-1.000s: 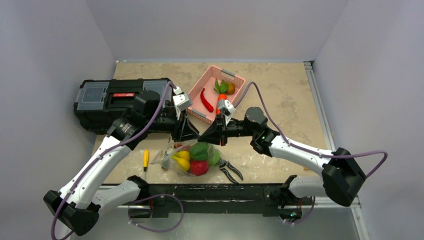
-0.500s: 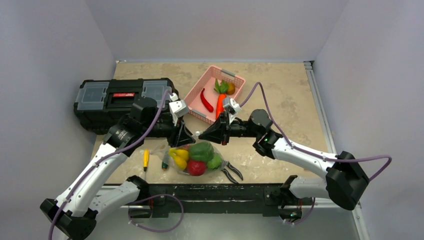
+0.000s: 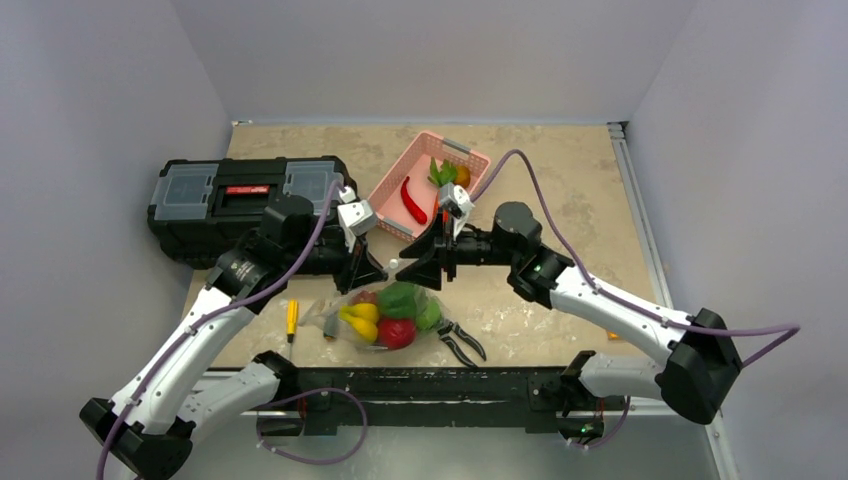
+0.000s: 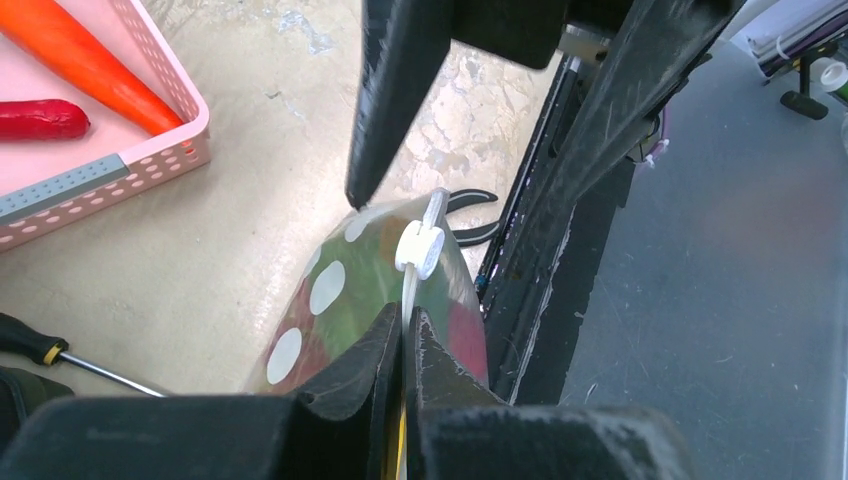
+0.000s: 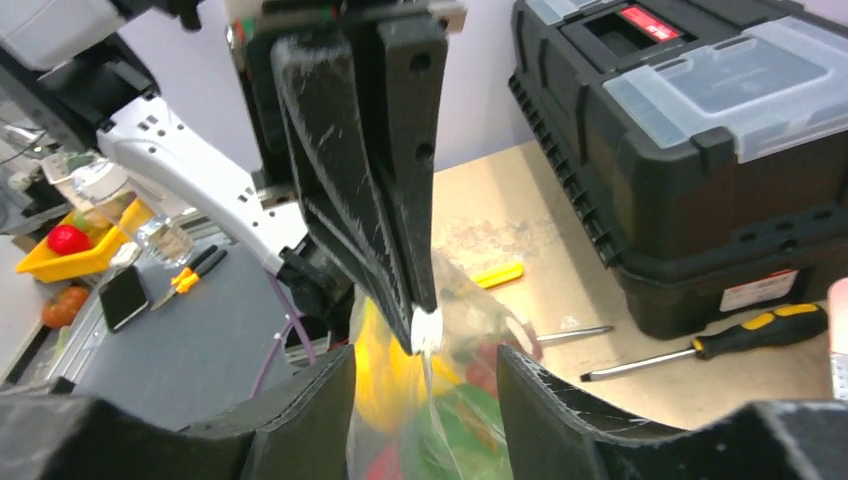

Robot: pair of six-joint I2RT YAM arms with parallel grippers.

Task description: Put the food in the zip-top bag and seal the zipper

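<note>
1. Top external view: the zip-top bag (image 3: 385,318) lies at 6 o'clock on the worktop (image 3: 560,200), close to the near edge. Its top is lifted between the two arms.
2. Food shows through the clear plastic: a yellow banana (image 3: 360,320), a green pepper (image 3: 400,298), a red round fruit (image 3: 397,334) and a green round fruit (image 3: 430,316).
3. The zipper (image 4: 408,290) stands as a pale strip, with a white slider (image 4: 419,248) on it.
4. The left gripper (image 4: 405,325) is pinched tight on the zipper, just beside the slider.
5. The right gripper (image 5: 425,400) faces the left one. Its jaws stand apart, one on each side of the bag's top, and hold nothing.
6. Black-handled pliers (image 3: 462,340) lie at 3 o'clock from the bag, just beside it. A yellow-handled screwdriver (image 3: 292,318) lies at 9 o'clock from it.
7. A pink basket (image 4: 110,170) sits at 12 o'clock on the worktop, holding a red chilli (image 3: 412,200) and a carrot (image 4: 90,70).
8. A black toolbox (image 3: 230,200) stands at 10 o'clock.
</note>
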